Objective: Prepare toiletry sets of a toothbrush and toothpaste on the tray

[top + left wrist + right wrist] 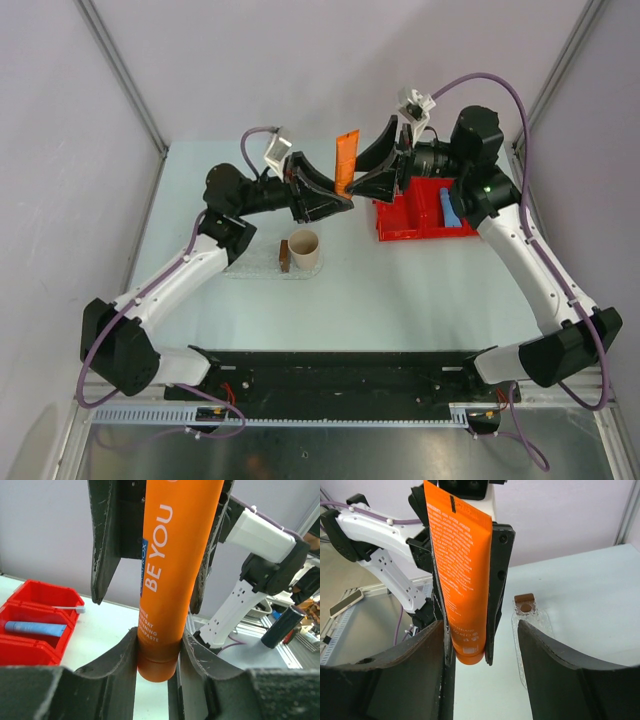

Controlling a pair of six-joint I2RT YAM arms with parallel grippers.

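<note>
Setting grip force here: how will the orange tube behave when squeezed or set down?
The orange tube looks soft-walled, so the left pincer clamped on its lower end may dent it. Its glossy skin might slip. Flat-crimped at one end, it should rest without rolling.

The orange wedge-shaped toothpaste tube (167, 580) runs off the top edge of the left wrist view, with jaws covering its flanks. From above, the left arm (185, 268) hides the left end of the clear oval bumpy plastic tray (252, 270), and the right arm's (520, 240) jaws hide the far-left corner of the red divided plastic bin (400, 232).
</note>
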